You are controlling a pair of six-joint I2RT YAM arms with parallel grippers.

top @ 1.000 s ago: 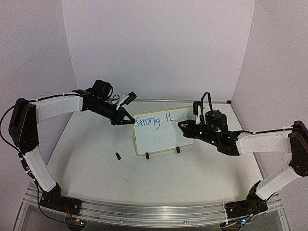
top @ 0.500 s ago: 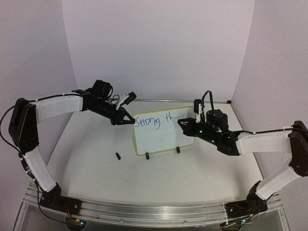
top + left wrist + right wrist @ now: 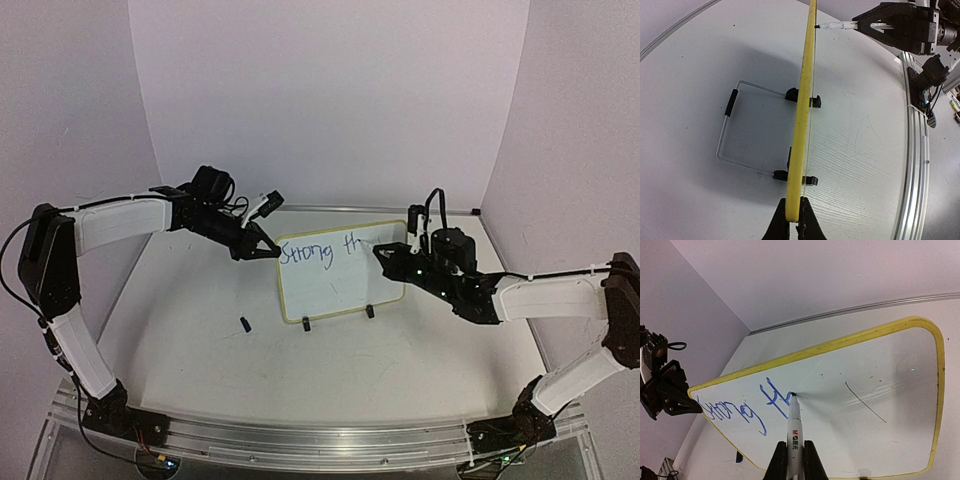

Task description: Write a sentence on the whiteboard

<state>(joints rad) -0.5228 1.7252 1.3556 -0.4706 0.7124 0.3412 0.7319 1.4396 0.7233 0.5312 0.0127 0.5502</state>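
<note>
- Gripping the whiteboard (image 3: 802, 125) by its yellow edge, left gripper (image 3: 794, 220) was clamped tight.
- Right gripper (image 3: 792, 457) pinched a marker (image 3: 794, 427), tip touching board.
- Wire stand (image 3: 722, 135) showed most clearly in left wrist view.

The whiteboard (image 3: 340, 285) carries blue handwriting (image 3: 305, 253) along its top. In the top view it reads "Strong", followed by a gap and then "th". The right wrist view shows the same line at a steep slant, where the "th" and the first word are legible. In that view the marker (image 3: 793, 427) has a white barrel printed with the red brand mark "M&G". The small characters after it are too fine to read. No other text or numbers are legible.
</note>
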